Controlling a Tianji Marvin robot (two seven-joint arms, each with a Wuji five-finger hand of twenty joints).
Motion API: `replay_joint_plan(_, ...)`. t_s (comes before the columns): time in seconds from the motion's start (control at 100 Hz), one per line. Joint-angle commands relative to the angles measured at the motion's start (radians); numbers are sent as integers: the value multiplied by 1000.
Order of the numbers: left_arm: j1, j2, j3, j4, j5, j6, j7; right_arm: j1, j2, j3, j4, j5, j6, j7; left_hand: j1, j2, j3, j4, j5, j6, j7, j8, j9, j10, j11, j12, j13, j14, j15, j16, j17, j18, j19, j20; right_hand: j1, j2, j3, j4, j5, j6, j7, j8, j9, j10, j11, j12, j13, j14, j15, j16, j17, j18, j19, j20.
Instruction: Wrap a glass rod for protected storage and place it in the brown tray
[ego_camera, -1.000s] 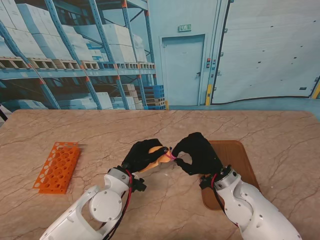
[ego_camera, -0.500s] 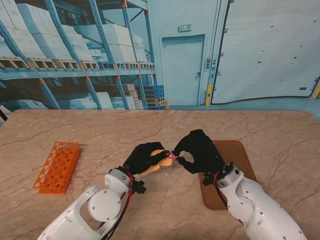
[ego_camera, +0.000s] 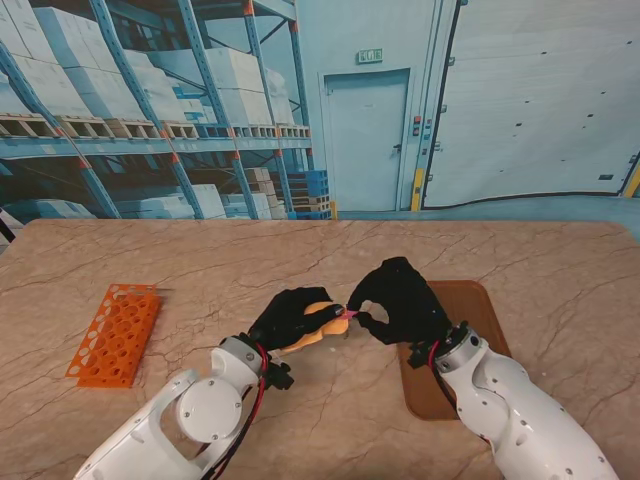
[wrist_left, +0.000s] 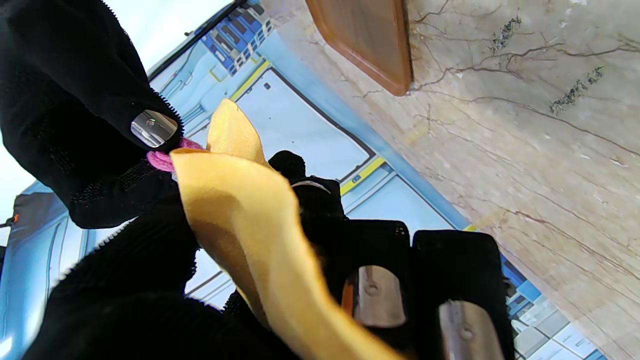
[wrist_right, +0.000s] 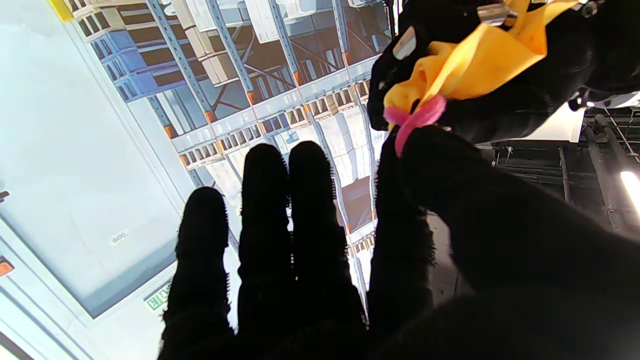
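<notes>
Above the counter (ego_camera: 150, 255) centre | left hand (ego_camera: 292, 317) fingers clasp yellow cloth bundle (ego_camera: 318, 322) | right hand (ego_camera: 398, 300) thumb and forefinger pinch pink band (wrist_right: 417, 120) | brown tray (ego_camera: 478, 310) beside.

We take the tray (ego_camera: 478, 310) as our landmark: it lies on the worktop (ego_camera: 200, 260) at our right, partly under our right forearm. Just left of the tray's near-left part, our right hand (ego_camera: 400, 300) hangs over the worktop, and our left hand (ego_camera: 290, 318) sits directly left of that, the two meeting fingertip to fingertip. Between them, left of the tray, the wrapping cloth (ego_camera: 318, 322) rests in our left hand, with a small band (ego_camera: 347, 314) at its tray-side end, pinched by our right fingers (wrist_right: 425, 150). Far left of the tray, well apart from both hands, a rack (ego_camera: 115, 333) lies on the worktop.
</notes>
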Motion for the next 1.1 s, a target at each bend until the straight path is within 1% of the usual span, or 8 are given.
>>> replay_joint_plan(0.0, 7, 0, -1, -3, -1, -4, -5, -1, 0, -2, -1, -6, 8, -5, 26, 0, 26, 13, 15, 3, 8, 3, 77, -43, 58, 19, 15, -1, 110, 5, 19, -65, 253, 30, 69, 69, 2, -24, -9, -40, 48, 17, -29, 30, 24, -6, -28, -8, 27, 7, -19, 4, 27, -14)
replay_joint_plan(0.23, 5, 4, 1, 0, 10, -13, -13, -5, -3, 6, -3, 3, 15, -5, 23, 1, 27, 14, 19, 6, 8, 4, 90, -61, 81, 31, 15, -7, 115, 5, 19, -64, 253, 34, 69, 94, -15, -25, -31, -29, 52, 20, -42, 31, 33, -1, -34, -9, 31, 8, -23, 4, 28, -14)
replay_joint_plan(0.31, 4, 5, 3, 2, 16, -16, -12, -9, -6, 11, -7, 17, 13, 6, 22, 2, 27, 15, 22, 8, 10, 6, 95, -66, 88, 34, 15, -8, 117, 4, 19, -64, 253, 34, 69, 101, -20, -26, -39, -26, 57, 23, -47, 31, 36, 0, -37, -11, 30, 7, -24, 3, 28, -15)
replay_joint_plan(0.45, 2, 8, 2, 1, 20, -18, -22, -14, -11, 15, -14, 45, 13, 33, 8, 9, 34, 23, 24, 17, 42, 35, 105, -82, 108, 43, 15, -13, 122, 2, 19, -62, 253, 38, 76, 116, -30, -32, -53, -29, 67, 32, -57, 28, 42, 2, -42, -14, 28, 7, -27, -1, 25, -17)
replay_joint_plan(0.67, 5, 11, -1, -4, 18, -27, -30, -6, -14, 15, -3, 62, 30, 46, 0, 6, 42, 26, 26, 18, 44, 42, 108, -86, 112, 46, 15, -11, 124, 1, 19, -60, 253, 40, 78, 123, -41, -36, -58, -30, 67, 33, -61, 30, 44, 2, -44, -13, 29, 7, -28, 1, 24, -17)
replay_joint_plan(0.85, 5, 12, 0, -7, 14, -26, -38, -4, -16, 14, -1, 73, 39, 51, -2, 4, 47, 26, 27, 16, 40, 41, 109, -85, 110, 46, 15, -11, 124, 0, 19, -59, 253, 41, 76, 132, -56, -36, -61, -46, 59, 27, -60, 29, 45, 1, -40, -14, 30, 8, -24, 1, 26, -16)
replay_joint_plan(1.09, 3, 13, 4, -7, 16, -24, -41, -2, -18, 13, -2, 83, 28, 57, -2, 2, 51, 24, 28, 16, 37, 39, 109, -83, 108, 48, 15, -11, 125, -1, 19, -58, 253, 42, 71, 136, -70, -35, -65, -65, 54, 21, -59, 25, 46, 2, -39, -18, 28, 7, -24, 0, 26, -16)
